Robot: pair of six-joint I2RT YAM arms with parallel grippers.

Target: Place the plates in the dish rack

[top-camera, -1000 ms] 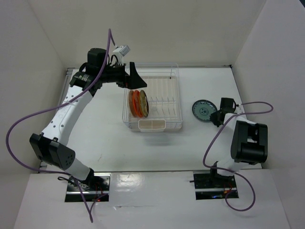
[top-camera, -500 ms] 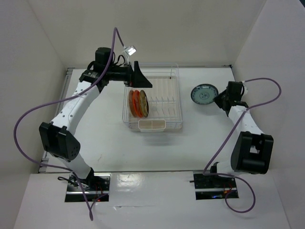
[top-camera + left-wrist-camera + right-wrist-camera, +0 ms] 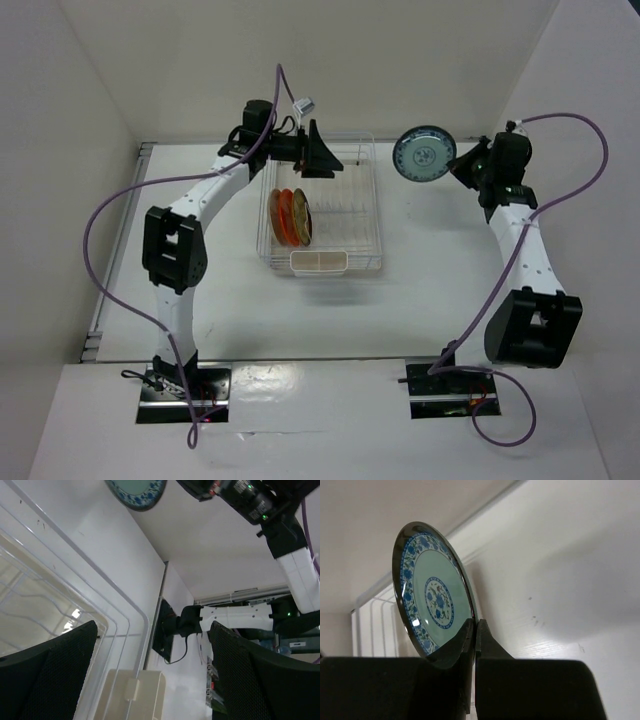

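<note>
I'm clenching the blue-patterned plate, seemingly the last, in the right gripper; the other plates are sitting in the dish rack; the left gripper is hanging open.

White worktop, matte, few dark specks. Plain white panels on three sides: back wall, left wall, right wall. Metal rail along worktop's left edge. Glossy white ledge across near edge.
</note>
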